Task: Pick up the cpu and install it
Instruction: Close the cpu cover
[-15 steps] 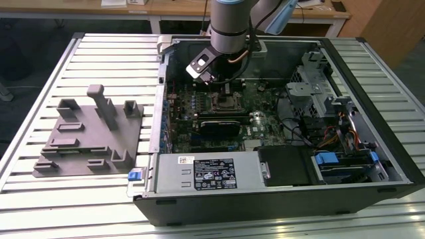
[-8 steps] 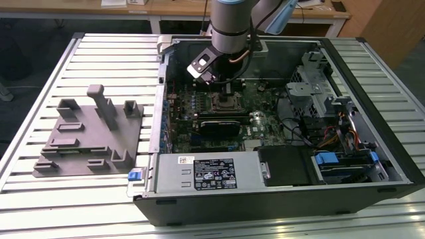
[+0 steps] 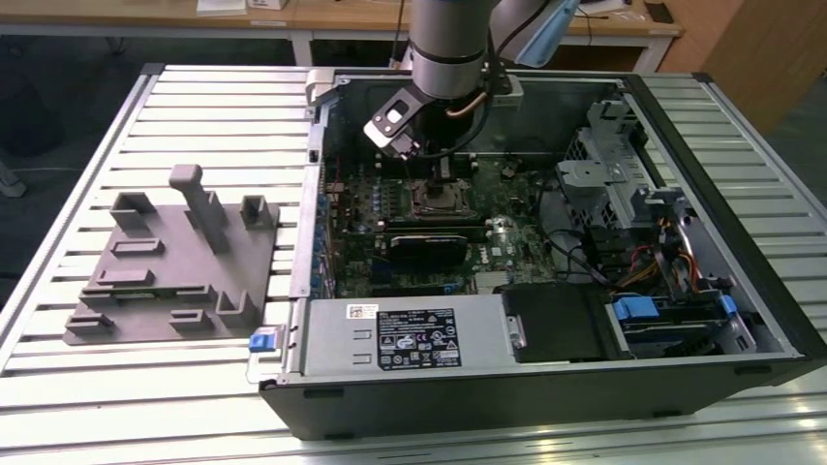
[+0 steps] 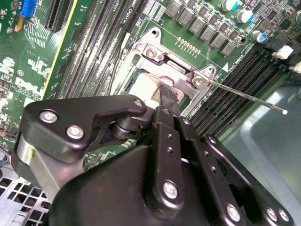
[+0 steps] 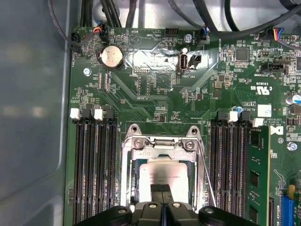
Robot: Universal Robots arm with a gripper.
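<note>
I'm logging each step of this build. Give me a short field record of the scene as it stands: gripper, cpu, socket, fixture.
gripper: shut, tips down at the top of the cpu, inside the open computer case
cpu: lying flat in the socket, silvery top up
socket frame: metal, around the cpu, with a thin lever wire standing out beside it
grey fixture: on the slatted table, to the exterior view's left of the case

Cpu (image 5: 155, 173) partly hidden behind gripper (image 5: 161, 187); gripper body cut by picture edge.
</note>
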